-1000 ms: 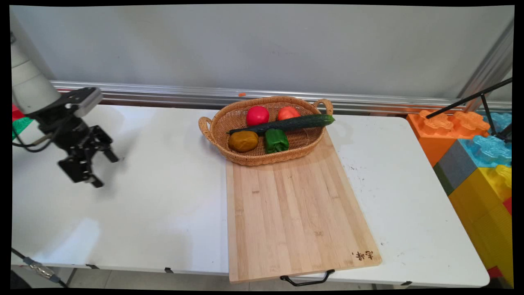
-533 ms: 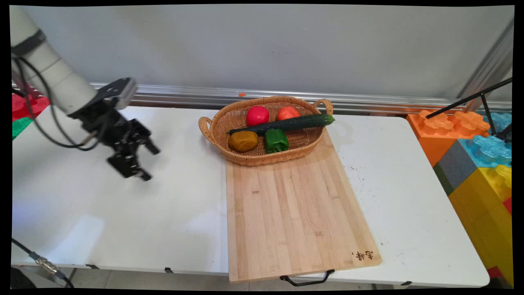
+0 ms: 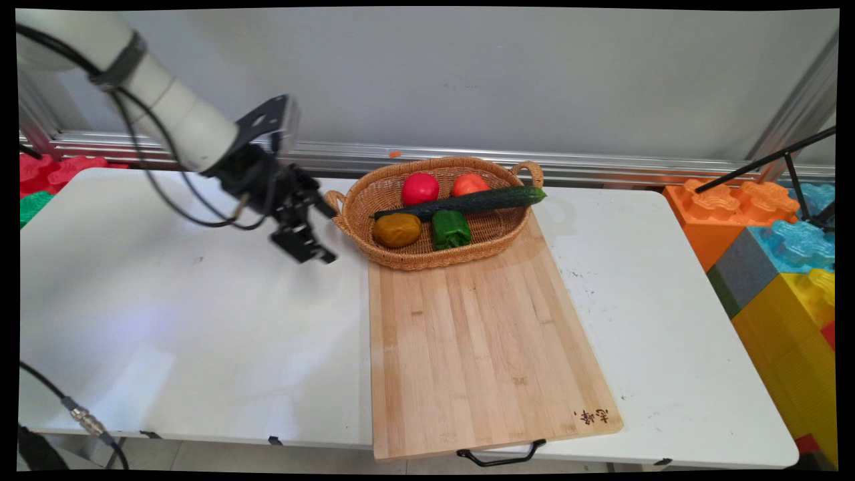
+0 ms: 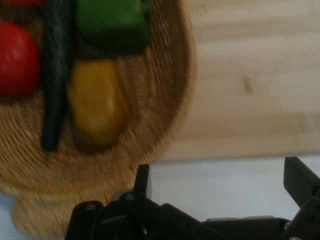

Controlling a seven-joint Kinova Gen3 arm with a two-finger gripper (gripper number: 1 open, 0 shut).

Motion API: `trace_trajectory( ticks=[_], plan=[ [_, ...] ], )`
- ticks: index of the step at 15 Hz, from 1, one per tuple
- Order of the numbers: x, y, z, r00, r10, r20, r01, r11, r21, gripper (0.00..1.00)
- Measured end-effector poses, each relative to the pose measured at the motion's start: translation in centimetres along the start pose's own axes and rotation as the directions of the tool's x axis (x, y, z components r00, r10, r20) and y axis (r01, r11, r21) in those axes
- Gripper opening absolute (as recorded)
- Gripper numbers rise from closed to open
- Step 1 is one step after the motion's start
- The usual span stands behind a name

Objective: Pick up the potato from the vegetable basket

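The black gripper hangs in the air just left of the wicker basket, close to the basket's left handle. Its two fingers are spread apart and nothing is between them. In the hand view the gripper is over the white table, right by the basket's rim and the edge of the wooden cutting board.

The basket sits on the far end of the cutting board, which lies in the middle of the white table. Inside the basket a long dark green cucumber lies across the middle, and its right tip pokes out over the rim. On the far side of the cucumber are a red round fruit and a smaller orange-red one. On the near side are a brownish-yellow lump and a green pepper, side by side.

Big toy blocks in orange, blue, grey and yellow stand past the right end of the table.
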Motion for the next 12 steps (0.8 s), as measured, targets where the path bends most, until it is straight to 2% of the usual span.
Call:
trace_trajectory(
  ticks=[3,6,12],
  plan=[
    [3.3,-0.4,1.3,1.0,0.014,-0.021,-0.013,0.998,0.068,1.0],
    [5.4,-0.9,2.6,1.0,0.008,-0.013,-0.007,0.993,0.12,1.0],
    [6.4,-2.9,6.0,0.998,-0.05,0.042,0.041,0.983,0.181,1.0]
  ],
)
